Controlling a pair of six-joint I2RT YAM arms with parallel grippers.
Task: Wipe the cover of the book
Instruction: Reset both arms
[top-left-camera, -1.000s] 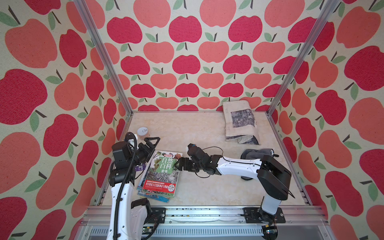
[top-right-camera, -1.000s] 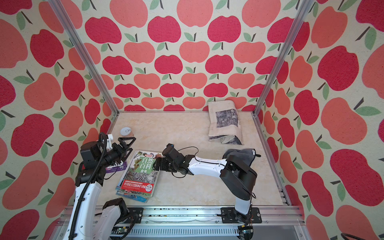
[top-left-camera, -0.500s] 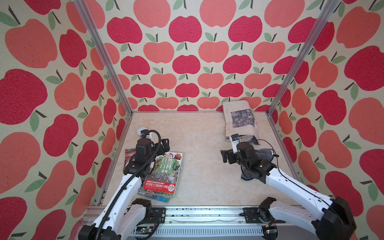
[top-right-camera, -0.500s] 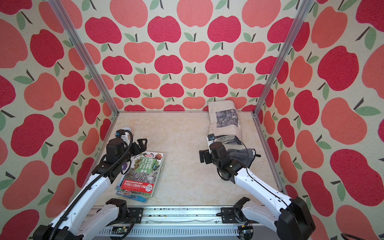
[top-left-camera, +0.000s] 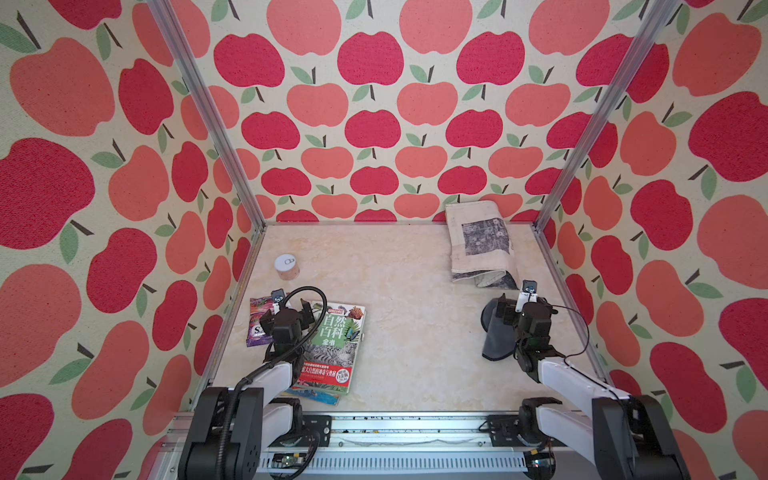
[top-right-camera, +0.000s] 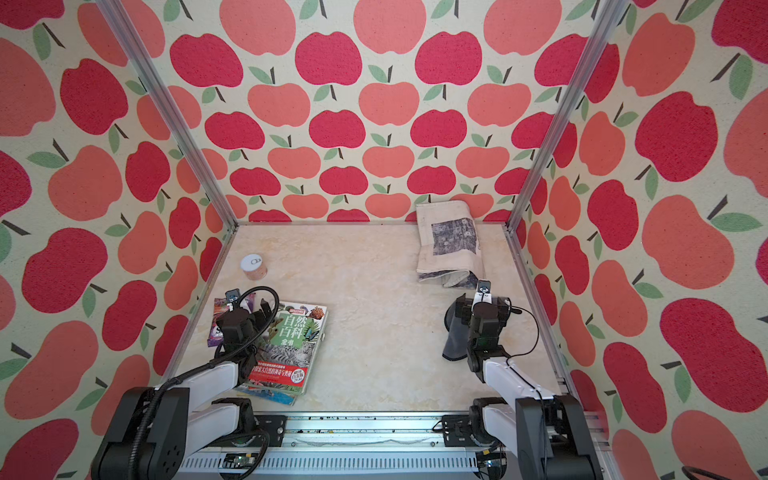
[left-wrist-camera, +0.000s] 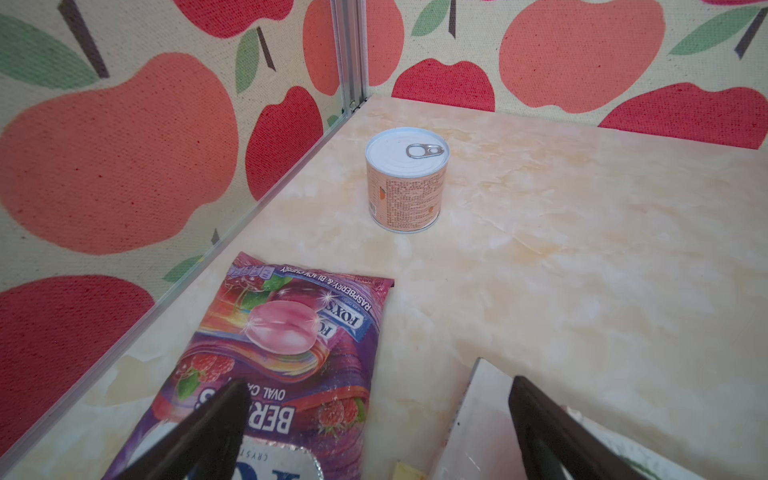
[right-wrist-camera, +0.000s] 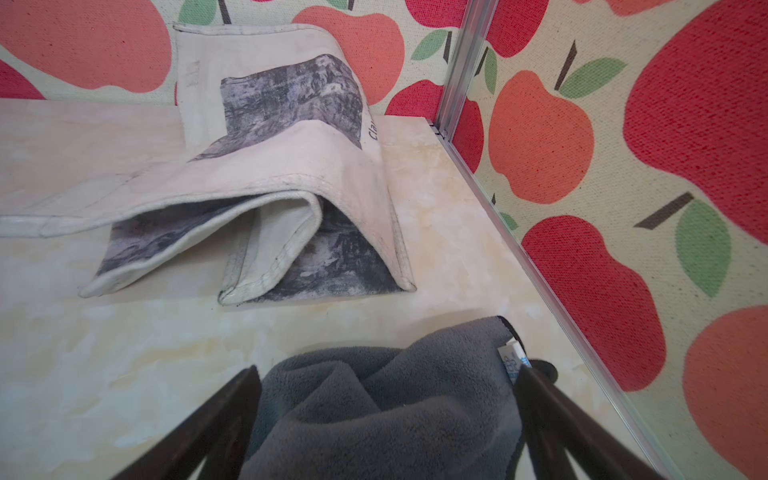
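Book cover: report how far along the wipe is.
Done: nothing shows as done; the book lies flat, the grey cloth far across the table. In hand: the right gripper stands open over the crumpled cloth, not gripping it; the left gripper hangs open, empty, at the book's corner. Left: close on the cloth, carry it over, wipe the cover.

Green book (top-left-camera: 332, 349) lies flat; grey cloth (top-left-camera: 496, 345) crumpled well apart.
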